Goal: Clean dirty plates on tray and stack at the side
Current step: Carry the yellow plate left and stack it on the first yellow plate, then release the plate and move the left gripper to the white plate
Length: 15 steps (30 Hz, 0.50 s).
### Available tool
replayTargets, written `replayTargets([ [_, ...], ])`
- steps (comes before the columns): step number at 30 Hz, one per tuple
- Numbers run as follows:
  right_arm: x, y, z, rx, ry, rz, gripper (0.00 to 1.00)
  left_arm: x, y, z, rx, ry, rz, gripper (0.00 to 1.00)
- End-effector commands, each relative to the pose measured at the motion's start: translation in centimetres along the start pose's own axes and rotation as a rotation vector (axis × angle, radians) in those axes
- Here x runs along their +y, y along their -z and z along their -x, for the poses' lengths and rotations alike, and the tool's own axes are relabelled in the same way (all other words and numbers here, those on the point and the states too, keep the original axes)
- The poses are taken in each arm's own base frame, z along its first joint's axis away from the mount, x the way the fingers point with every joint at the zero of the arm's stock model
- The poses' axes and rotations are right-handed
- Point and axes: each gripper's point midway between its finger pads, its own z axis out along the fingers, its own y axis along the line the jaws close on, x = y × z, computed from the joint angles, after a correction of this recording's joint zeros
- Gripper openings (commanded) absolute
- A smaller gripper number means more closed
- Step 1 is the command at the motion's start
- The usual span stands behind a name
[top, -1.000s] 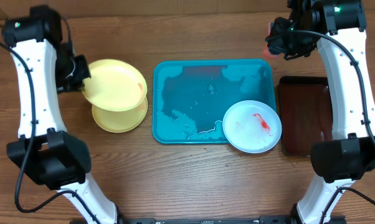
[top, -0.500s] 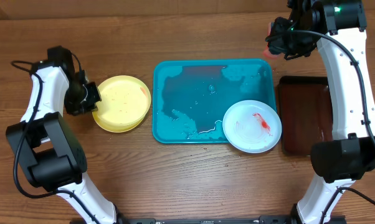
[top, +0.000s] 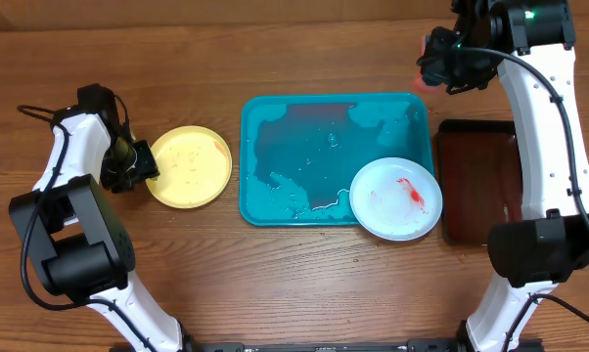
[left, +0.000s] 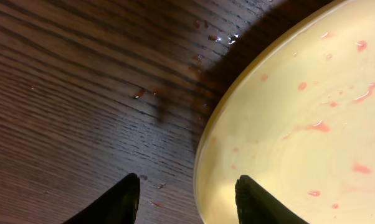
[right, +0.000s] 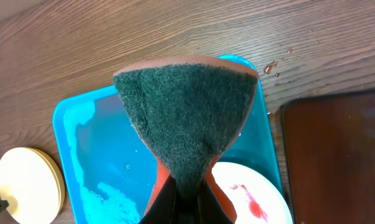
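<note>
The left gripper [left: 187, 200] sits low over the table [top: 275, 284] with its jaws parted. The rim of the stack of yellow plates [top: 189, 166] lies between its fingertips but is not pinched. The stack rests under its own weight just ahead of this gripper, at the side where finished plates belong, though pink flecks on the top plate suggest the wipe was not thorough. Across the table, the right gripper [right: 182, 198] is clamped on a sponge [right: 187, 112], green scouring face outward, held high, apparently kept ready for wiping. Below and ahead of it the white plate [top: 396, 199], smeared red, waits in the wet turquoise tray [top: 304, 147]. Its edge overhangs the tray's rim beside a dark tray [top: 480, 181].
</note>
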Motion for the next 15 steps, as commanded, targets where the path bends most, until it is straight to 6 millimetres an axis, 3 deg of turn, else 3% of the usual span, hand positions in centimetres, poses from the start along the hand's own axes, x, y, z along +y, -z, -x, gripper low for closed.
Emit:
replayTargets([
  [1,-0.2,0.1,0.3,-0.011,0.005,-0.006,0.04,-0.8,0.8,-0.1,-0.009,-0.027,-0.034,0.52],
  [5,-0.2,0.1,0.2,-0.009,0.005,-0.007,0.04,-3.4,3.0,0.7,-0.029,-0.092,-0.092,0.5],
  [7,-0.2,0.1,0.2,-0.009,0.005,-0.007,0.04,-5.8,4.7,1.0,-0.05,-0.136,-0.13,0.5],
  [10,-0.2,0.1,0.2,-0.009,0.005,-0.007,0.04,-10.5,7.1,0.8,-0.074,-0.226,-0.218,0.5],
  [15,-0.2,0.1,0.2,-0.008,0.004,-0.008,0.04,-20.7,9.0,-3.0,-0.058,-0.389,-0.416,0.52],
])
